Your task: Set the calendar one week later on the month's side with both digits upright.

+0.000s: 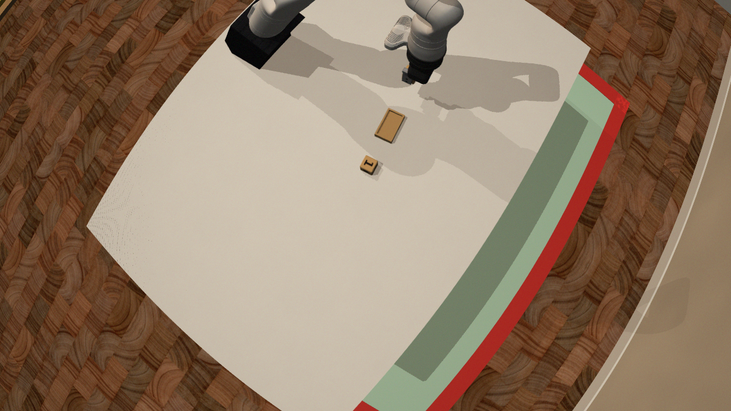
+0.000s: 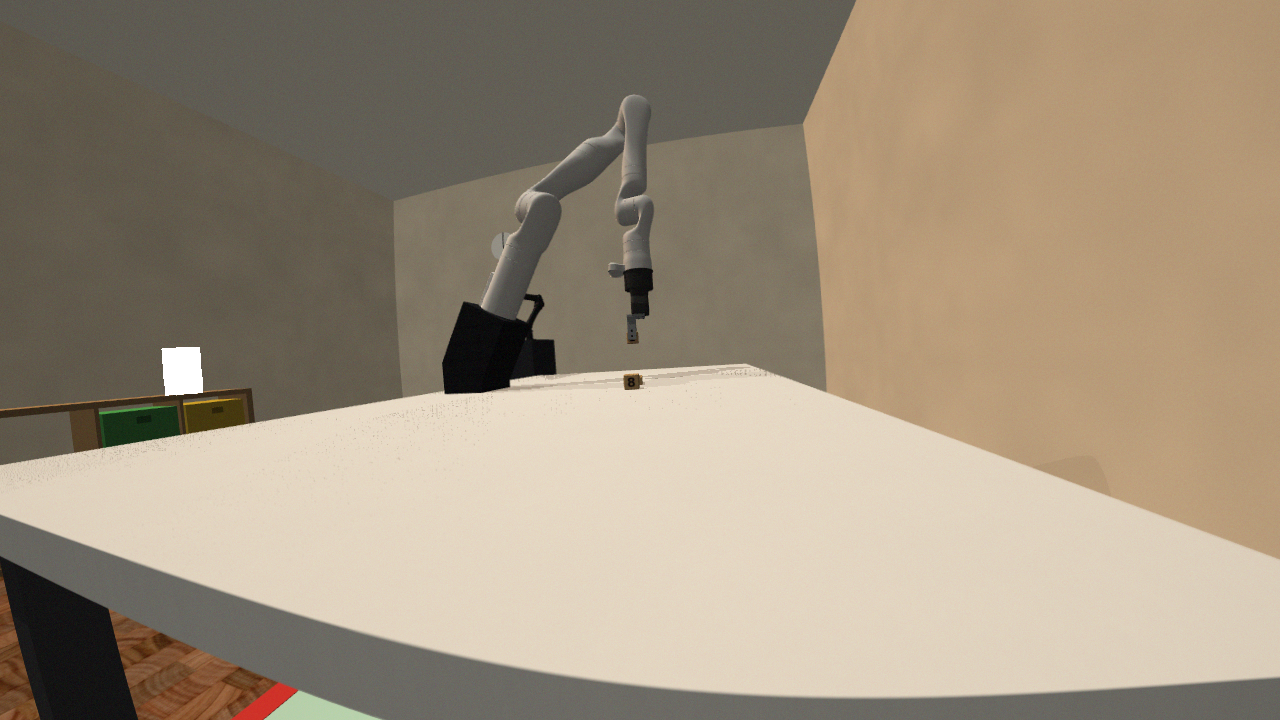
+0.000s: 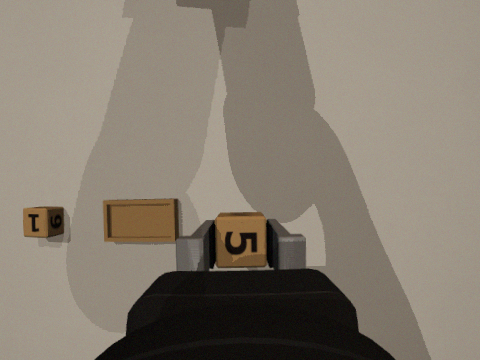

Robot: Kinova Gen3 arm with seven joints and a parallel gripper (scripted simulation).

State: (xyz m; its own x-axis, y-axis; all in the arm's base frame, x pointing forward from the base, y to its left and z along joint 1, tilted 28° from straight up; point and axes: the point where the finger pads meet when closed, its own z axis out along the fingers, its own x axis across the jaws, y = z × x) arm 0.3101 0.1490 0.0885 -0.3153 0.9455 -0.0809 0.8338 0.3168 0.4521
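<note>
My gripper (image 3: 240,236) (image 2: 632,337) is shut on a wooden digit cube (image 3: 240,240) whose face toward the wrist camera reads 5. It holds the cube well above the table, beyond one short end of the tray. The empty wooden tray (image 1: 389,125) (image 3: 140,220) lies flat on the table. The second cube (image 1: 369,164) (image 3: 43,222) (image 2: 631,381) stands on the table past the tray's other short end, with 1 on top; a side face reads 8 in the exterior view. In the top view the arm's wrist (image 1: 420,68) hides the held cube.
The white table (image 1: 286,245) is wide; its right edge runs along a green and red floor mat (image 1: 516,240). The arm's black base (image 1: 255,40) stands at the table's far edge. A shelf with green and yellow bins (image 2: 170,416) stands off to the left, away from the table.
</note>
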